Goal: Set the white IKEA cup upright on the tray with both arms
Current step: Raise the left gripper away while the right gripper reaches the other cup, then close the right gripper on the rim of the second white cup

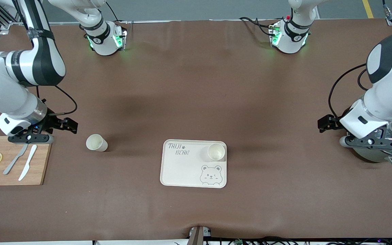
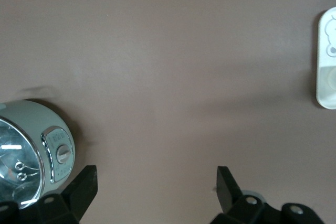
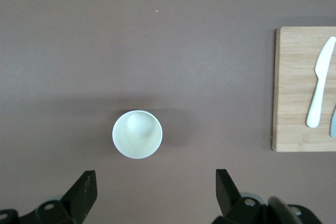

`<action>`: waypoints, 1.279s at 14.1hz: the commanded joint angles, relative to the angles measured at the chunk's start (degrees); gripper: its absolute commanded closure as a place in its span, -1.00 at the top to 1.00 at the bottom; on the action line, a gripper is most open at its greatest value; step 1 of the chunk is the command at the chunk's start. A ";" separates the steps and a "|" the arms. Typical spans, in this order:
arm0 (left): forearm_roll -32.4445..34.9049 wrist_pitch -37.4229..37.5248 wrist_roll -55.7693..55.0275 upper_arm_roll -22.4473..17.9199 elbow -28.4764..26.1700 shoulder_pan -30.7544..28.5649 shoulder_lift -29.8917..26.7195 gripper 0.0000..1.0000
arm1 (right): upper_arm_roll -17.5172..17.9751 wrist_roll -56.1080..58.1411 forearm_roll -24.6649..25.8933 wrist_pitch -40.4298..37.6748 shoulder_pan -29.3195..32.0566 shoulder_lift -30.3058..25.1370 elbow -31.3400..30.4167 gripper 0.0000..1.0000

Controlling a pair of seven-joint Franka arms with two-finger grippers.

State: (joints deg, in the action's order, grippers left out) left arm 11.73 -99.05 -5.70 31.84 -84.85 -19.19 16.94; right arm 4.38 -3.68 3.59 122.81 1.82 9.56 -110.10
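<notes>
A brown mat covers the table. The cream rectangular bear-printed tray [image 1: 182,170] already holds one white cup [image 1: 216,151] upright at its one o'clock corner. A second white cup [image 1: 96,142] stands upright on the mat toward the right arm's end. The right gripper [image 3: 152,192], fingers spread, hovers over the wooden cutting board's [image 1: 36,170] edge; the left gripper [image 2: 156,190], also spread, moves over the grey lidded pot's edge. An off-centre pinch would likely tip the cup.
</notes>
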 commanded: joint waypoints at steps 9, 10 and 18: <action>-12.96 0.96 12.90 -24.46 -11.38 14.71 -14.55 1.00 | 0.01 1.91 1.42 12.53 1.16 4.76 -5.92 1.00; -13.14 0.96 13.34 -25.16 -12.43 15.41 -15.52 1.00 | 0.01 2.53 1.42 13.41 1.77 5.21 -6.09 1.00; -14.98 1.22 13.52 -27.71 -15.34 20.16 -19.83 1.00 | 0.01 2.89 1.86 20.36 2.22 9.16 -8.29 1.00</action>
State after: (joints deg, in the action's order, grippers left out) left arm -1.71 -97.61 6.77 5.39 -98.31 -0.26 -0.86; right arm 3.89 -1.47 4.60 141.91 3.19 18.14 -118.13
